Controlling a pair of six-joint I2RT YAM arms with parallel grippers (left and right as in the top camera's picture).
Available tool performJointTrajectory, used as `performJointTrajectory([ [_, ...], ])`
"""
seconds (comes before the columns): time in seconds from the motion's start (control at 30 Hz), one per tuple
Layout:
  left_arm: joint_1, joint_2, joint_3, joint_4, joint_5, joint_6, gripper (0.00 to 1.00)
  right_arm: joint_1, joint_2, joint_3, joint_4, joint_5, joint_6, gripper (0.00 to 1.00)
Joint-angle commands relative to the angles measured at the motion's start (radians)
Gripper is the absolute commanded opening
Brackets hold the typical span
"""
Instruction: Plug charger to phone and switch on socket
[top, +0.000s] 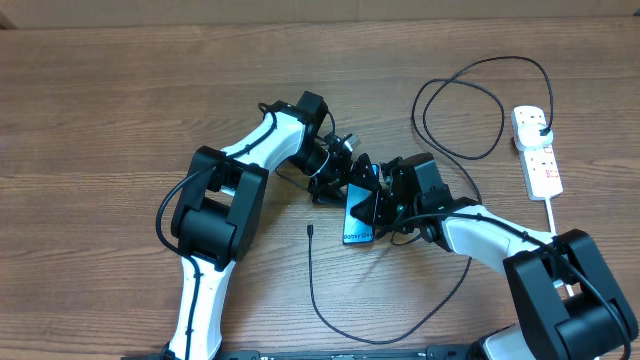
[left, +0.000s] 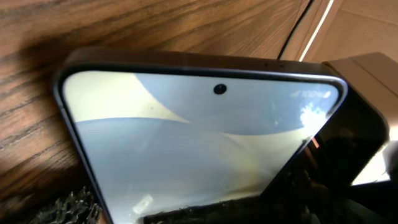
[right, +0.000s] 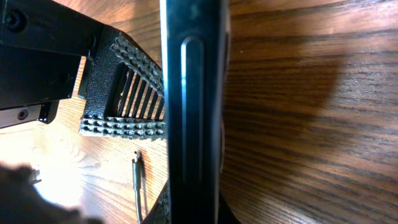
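Phone (top: 358, 218) sits clamped in right gripper (top: 380, 200), arm bent low; left gripper (top: 335, 185) reaches alongside, jaws wide apart.

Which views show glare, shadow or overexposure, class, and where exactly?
Overhead: evenly lit, sharp. Left wrist: phone fills frame, glare patch on its upper right corner. Right wrist: phone's dark edge looms close, broad shadow on the table, lower left washed out.

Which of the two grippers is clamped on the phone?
The right gripper: it is shut on the phone, which shows edge-on in its wrist view. The left gripper stands open.
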Motion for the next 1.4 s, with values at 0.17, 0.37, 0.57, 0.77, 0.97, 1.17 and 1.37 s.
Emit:
performJointTrajectory([
  [0.17, 0.012, 0.099, -0.054, 0.040, -0.013, 0.219, 0.93, -0.136, -0.034, 0.005, 0.061, -0.384, -0.003, 0.04],
  [0.37, 0.055, 0.099, -0.054, 0.003, 0.343, 0.466, 0.93, -0.214, -0.034, 0.005, 0.155, -0.568, -0.003, 0.04],
  [0.57, 0.100, 0.099, -0.050, -0.005, 0.620, 0.619, 0.91, -0.216, -0.034, 0.005, 0.195, -0.581, -0.003, 0.04],
  [0.77, 0.113, 0.095, -0.035, -0.020, 0.620, 0.618, 0.88, -0.216, -0.034, 0.005, 0.256, -0.576, 0.016, 0.04],
  [0.97, 0.114, 0.059, -0.006, -0.039, 0.621, 0.618, 0.86, -0.182, -0.034, 0.005, 0.261, -0.507, 0.082, 0.04],
  [1.17, 0.117, -0.024, 0.024, -0.064, 0.621, 0.618, 0.86, -0.123, -0.034, 0.005, 0.364, -0.450, 0.156, 0.04],
  [1.37, 0.132, -0.142, 0.035, -0.062, 0.620, 0.618, 0.84, -0.077, -0.034, 0.005, 0.557, -0.429, 0.275, 0.04],
])
